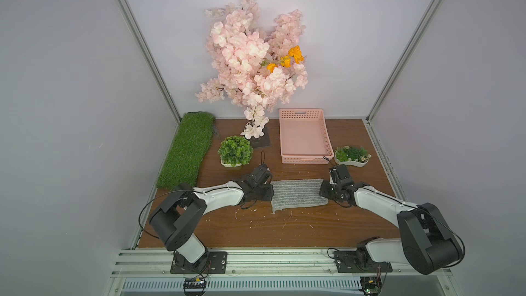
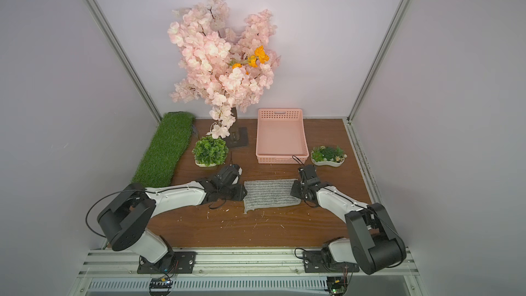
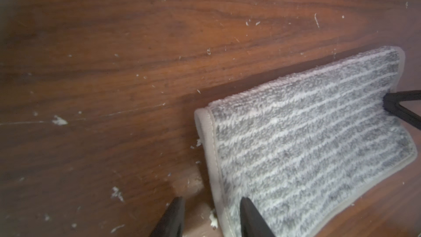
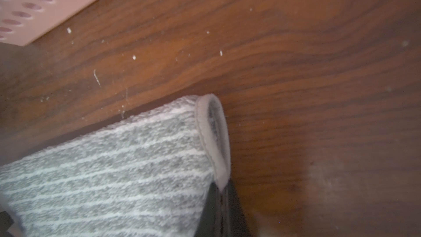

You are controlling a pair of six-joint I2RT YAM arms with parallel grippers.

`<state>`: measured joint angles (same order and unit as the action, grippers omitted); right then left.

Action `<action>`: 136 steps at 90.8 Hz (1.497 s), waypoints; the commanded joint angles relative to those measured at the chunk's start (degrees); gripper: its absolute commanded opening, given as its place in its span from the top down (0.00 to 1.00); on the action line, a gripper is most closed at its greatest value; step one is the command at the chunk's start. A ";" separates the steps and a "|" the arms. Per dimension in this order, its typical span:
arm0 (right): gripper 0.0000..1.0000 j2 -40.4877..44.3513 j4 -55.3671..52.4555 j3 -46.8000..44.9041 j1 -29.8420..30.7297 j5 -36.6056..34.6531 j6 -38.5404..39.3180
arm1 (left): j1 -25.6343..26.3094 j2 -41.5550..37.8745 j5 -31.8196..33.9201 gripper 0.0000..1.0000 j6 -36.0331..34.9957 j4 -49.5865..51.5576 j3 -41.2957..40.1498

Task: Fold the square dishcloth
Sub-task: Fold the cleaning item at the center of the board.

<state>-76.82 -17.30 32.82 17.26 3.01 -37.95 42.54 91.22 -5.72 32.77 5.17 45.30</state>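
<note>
The square dishcloth, grey with whitish stripes, lies doubled over on the wooden table between both arms. My left gripper is open at its left edge. One fingertip is over the fabric and the other is over bare wood, with the cloth's grey edging between them. My right gripper is shut on the edging at the dishcloth's right end, where the two layers curl apart. In the left wrist view, the right gripper's fingers show on the far end of the cloth.
A pink basket stands just behind the cloth. A round potted plant is behind the left arm, and a small white planter is behind the right arm. A grass mat lies along the left. A blossom tree stands at the back.
</note>
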 commanded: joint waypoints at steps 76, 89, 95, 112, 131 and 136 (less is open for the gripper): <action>1.00 -1.38 -21.78 22.31 19.22 -14.71 -3.15 | -0.04 10.81 -5.96 0.82 4.36 -6.35 3.81; 1.00 -3.80 -19.45 23.78 23.02 -12.21 -5.57 | -0.53 11.07 -6.67 0.83 4.86 -7.92 3.10; 1.00 -5.18 -17.70 24.06 24.34 -10.65 -6.56 | -0.75 11.44 -7.35 0.85 4.98 -8.81 2.79; 1.00 -8.61 -12.88 24.08 26.94 -7.24 -9.25 | -0.82 11.27 -8.47 0.88 4.87 -11.24 1.55; 1.00 -11.02 -9.89 23.71 27.86 -5.98 -10.92 | -0.85 10.29 -8.82 0.87 4.94 -13.31 0.14; 1.00 -11.50 -9.08 23.67 27.84 -5.58 -11.22 | -0.88 10.43 -8.95 0.87 4.93 -13.40 0.14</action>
<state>-87.64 -29.30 56.05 44.80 -3.64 -47.37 42.02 101.08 -13.82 37.54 -10.22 46.98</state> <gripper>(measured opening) 0.047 0.125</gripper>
